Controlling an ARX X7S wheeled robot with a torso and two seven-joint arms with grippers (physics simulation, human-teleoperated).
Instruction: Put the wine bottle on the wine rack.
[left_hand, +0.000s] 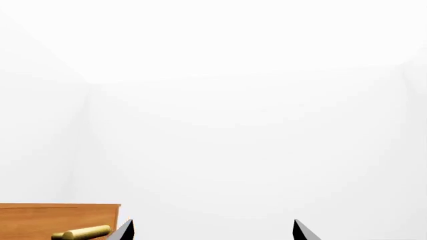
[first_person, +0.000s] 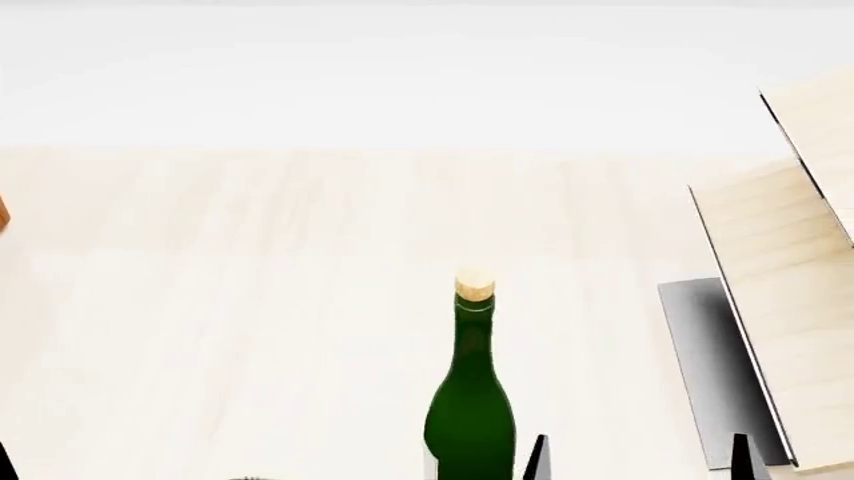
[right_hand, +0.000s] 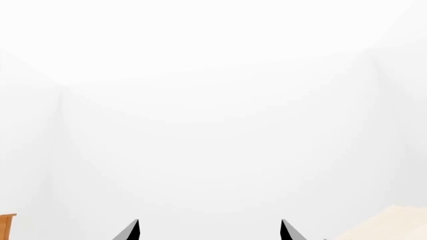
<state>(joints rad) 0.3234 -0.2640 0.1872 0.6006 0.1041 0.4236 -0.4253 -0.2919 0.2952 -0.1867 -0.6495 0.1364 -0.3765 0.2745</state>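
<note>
Pale worktop (first_person: 267, 300) carried the wine bottle (first_person: 470, 400) upright, untouched, beside the right tool (first_person: 638, 458), spread and empty; left tool (left_hand: 213, 230) spread too. Wine rack (first_person: 787, 300) waited; nothing done yet.

Wine bottle (first_person: 470, 415), lower centre of head view: dark green glass, tan cork. Wine rack (first_person: 781, 300), right edge: pale wood boards, thin dark edges, grey metal base. Table (first_person: 240, 300): light wood grain. Cabinet (left_hand: 47, 217), lower left of left wrist view: reddish-brown, brass handle (left_hand: 83, 233).

Simulated home dining corner, pale wood table (first_person: 267, 300), wine rack (first_person: 787, 300), blank white walls
</note>
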